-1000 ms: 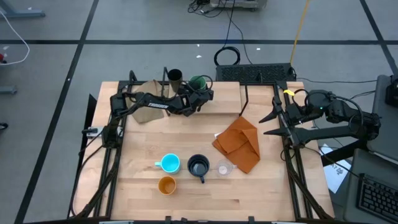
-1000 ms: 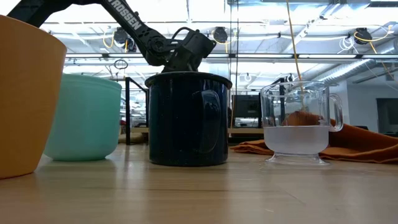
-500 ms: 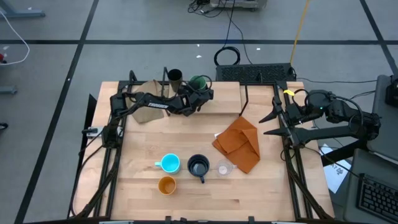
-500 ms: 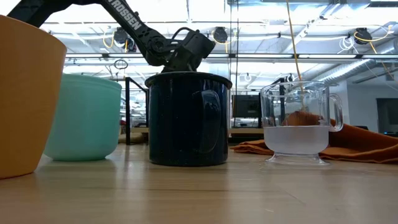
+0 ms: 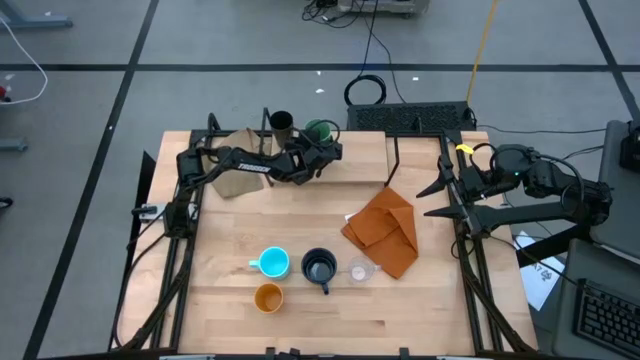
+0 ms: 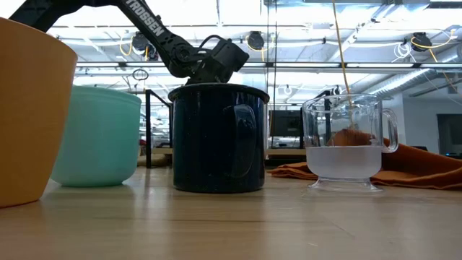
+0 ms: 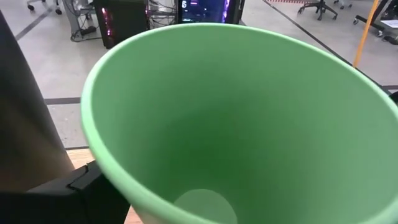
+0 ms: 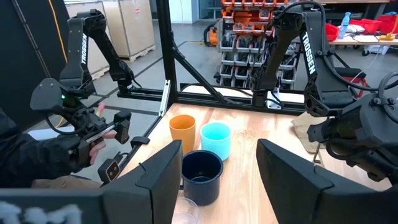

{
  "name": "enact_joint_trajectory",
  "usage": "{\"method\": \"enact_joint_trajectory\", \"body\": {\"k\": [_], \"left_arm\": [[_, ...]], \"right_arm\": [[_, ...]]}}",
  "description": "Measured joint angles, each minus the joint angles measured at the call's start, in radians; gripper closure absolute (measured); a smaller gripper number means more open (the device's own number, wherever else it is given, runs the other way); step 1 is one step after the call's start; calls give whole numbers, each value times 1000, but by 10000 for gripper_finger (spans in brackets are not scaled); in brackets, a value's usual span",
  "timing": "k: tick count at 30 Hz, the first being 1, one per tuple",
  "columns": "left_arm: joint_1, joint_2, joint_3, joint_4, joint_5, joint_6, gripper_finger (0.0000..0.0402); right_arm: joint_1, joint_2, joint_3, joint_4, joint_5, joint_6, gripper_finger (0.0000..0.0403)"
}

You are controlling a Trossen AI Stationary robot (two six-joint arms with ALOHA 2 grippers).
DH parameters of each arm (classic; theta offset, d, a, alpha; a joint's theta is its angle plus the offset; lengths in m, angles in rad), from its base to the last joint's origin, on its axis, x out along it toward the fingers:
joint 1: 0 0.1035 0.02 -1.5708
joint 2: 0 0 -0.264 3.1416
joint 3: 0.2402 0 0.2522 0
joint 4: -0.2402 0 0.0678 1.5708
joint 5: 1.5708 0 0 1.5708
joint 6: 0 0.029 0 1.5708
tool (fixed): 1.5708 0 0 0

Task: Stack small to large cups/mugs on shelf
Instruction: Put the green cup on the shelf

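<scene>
The orange cup [image 5: 267, 297] was seen nearest the table's front edge, with the light blue handled mug [image 5: 273, 263] just behind it, the dark navy handled mug [image 5: 319, 268] beside that, and the small clear cup [image 5: 359, 270] next along; an orange cloth [image 5: 385, 231] was spread behind them toward the right; farther back, the left gripper [image 5: 322, 150] was held at the green cup [image 5: 319, 131] on the shelf [image 5: 360, 155] at the table's rear, the cup's open mouth filling the left wrist view, a dark finger [image 7: 81, 190] being beside its outer wall but the gripper open, so the cup was taken as not pinched; the dark brown cup [image 5: 281, 124] was seen standing upright just beside the green one; the right gripper [image 5: 447, 195] was parked at the table's right edge, its fingers [image 8: 163, 177] spread wide apart.
</scene>
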Motion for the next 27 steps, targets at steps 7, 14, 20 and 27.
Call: {"method": "enact_joint_trajectory", "body": {"k": [7,14,20,27], "left_arm": [[-1,-14,-1,-3,23,1,2],[-6,-74,-1,-19,5,39,2],[-7,-81,0,-54,3,33,2],[-7,-81,0,-70,-4,41,2]], "right_arm": [[0,0,0,-6,-2,-2,204],[0,0,0,-7,-3,-2,204],[0,0,0,-6,-3,0,204],[0,0,0,-6,-25,-3,204]]}}
